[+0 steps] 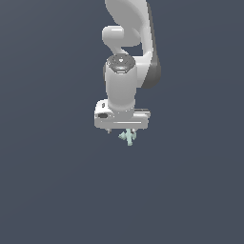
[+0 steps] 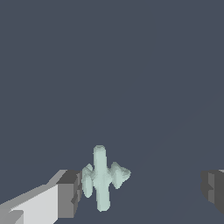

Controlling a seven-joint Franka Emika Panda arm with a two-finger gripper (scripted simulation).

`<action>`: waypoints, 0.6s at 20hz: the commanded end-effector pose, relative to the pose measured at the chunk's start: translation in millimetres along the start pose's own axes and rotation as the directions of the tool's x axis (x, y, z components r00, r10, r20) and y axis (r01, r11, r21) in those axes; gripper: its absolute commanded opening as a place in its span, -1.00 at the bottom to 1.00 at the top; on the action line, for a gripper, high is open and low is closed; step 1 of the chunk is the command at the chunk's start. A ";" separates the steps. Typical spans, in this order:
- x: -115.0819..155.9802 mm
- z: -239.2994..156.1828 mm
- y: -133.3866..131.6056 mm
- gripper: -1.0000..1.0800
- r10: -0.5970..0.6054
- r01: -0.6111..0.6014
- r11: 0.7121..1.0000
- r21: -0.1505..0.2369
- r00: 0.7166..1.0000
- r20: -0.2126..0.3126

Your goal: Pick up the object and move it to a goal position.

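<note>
Jaws stand wide apart and hold nothing; the wrist view shows one dark pad [image 2: 70,192] close by the object [image 2: 103,177] and the other pad [image 2: 213,190] well off on the far side. So the object lies between the jaws but off centre, crowding one finger. Contact with that near pad looks likely at the short side prongs, though the render is too coarse to be sure.

The object's long axis is the main stem, which runs across the closing line of the jaws, with stubby branches sticking out toward each pad.

In the exterior view the gripper [image 1: 125,129] points straight down and the object [image 1: 127,137] sits right under the white hand, near the middle of the plain dark desk [image 1: 47,190]. No goal marker is visible.

Judgement: closing now would likely push the piece sideways before both pads meet it, unless the hand first shifts to centre it.
</note>
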State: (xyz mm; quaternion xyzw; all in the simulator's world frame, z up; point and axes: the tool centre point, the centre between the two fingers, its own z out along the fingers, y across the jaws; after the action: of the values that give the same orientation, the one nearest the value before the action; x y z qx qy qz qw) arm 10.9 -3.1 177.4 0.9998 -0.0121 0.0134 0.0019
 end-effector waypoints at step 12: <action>3.9 0.4 8.6 0.92 -0.009 0.009 1.000 -0.002 1.000 -0.004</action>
State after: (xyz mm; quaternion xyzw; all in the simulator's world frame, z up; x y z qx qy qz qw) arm 14.1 -11.2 176.9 0.9999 -0.0079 0.0148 0.0028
